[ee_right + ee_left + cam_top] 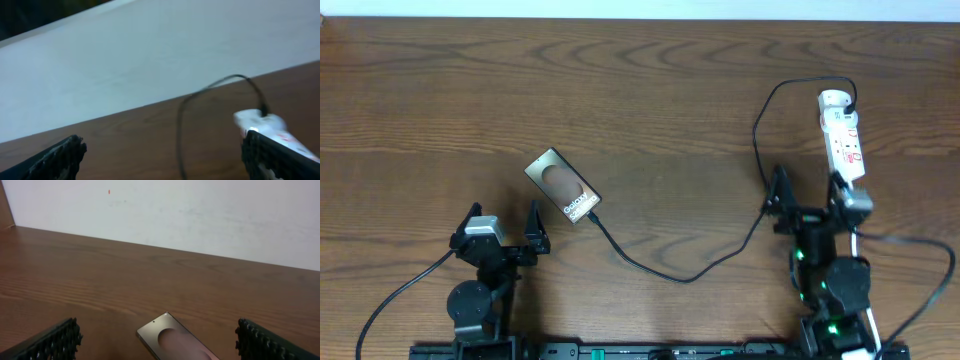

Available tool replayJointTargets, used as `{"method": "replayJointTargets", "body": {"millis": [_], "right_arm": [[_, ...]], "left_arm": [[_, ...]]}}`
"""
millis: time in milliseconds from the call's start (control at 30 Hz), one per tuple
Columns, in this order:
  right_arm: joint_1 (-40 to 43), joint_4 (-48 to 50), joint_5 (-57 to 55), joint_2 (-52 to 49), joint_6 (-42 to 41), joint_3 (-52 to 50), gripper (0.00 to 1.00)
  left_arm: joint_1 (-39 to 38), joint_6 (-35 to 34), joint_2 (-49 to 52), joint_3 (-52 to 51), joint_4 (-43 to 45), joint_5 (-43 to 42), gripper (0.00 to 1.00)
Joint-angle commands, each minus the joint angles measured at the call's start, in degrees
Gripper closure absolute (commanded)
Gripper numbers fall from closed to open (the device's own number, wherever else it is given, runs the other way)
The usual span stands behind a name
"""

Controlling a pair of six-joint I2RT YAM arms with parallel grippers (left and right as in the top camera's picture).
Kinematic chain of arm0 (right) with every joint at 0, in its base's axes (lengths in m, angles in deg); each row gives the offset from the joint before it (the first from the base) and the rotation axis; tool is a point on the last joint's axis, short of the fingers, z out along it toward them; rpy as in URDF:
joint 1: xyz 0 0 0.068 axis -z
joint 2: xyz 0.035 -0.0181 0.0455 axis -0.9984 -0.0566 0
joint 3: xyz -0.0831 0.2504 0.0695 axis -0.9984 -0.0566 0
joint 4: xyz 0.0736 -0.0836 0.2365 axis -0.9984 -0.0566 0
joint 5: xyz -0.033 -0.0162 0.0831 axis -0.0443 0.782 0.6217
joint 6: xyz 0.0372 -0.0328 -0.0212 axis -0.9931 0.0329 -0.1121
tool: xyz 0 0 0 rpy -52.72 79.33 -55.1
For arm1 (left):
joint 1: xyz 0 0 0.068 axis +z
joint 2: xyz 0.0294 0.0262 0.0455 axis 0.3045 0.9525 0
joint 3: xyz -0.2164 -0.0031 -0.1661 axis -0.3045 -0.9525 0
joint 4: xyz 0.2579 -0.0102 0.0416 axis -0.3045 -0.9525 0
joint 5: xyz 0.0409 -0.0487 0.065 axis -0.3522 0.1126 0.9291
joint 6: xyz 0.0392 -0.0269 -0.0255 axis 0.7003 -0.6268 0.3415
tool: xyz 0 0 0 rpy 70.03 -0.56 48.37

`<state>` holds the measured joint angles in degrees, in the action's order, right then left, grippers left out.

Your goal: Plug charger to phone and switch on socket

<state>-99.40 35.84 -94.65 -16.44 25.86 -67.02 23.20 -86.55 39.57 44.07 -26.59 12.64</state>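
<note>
A narrow white power strip (844, 140) sits near the desk's far right corner, thin black charger cable (680, 278) reaching the flat brown phone (563, 187); both jaws gape empty. The right should stay open and draw back toward the front edge.

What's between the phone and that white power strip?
Only the charger cable: in the overhead view it runs from the phone, sags toward the front edge, then climbs to the far end of the power strip. Otherwise bare wood.
</note>
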Motion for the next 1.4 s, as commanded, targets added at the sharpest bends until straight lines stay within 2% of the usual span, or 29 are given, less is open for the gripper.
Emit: {"method": "replayJointTargets", "body": {"millis": [0, 100, 500, 567, 1367], "right_arm": [[3.8, -1.7, 1.0, 7.4, 3.6, -3.0, 0.01], [6.0, -5.8, 2.9, 12.4, 5.8, -3.7, 0.01], [13.7, -35.5, 4.5, 28.0, 7.5, -3.8, 0.01], [14.2, -35.4, 6.0, 28.7, 10.3, -3.8, 0.01], [14.3, -35.4, 6.8, 29.7, 10.3, -3.8, 0.01]], "left_arm": [[0.1, 0.1, -0.3, -0.6, -2.6, -0.8, 0.02], [0.1, 0.1, -0.3, -0.6, -2.6, -0.8, 0.02], [0.1, 0.1, -0.3, -0.6, -2.6, -0.8, 0.02], [0.1, 0.1, -0.3, -0.6, -2.6, -0.8, 0.02], [0.1, 0.1, -0.3, -0.6, -2.6, -0.8, 0.02]]}}
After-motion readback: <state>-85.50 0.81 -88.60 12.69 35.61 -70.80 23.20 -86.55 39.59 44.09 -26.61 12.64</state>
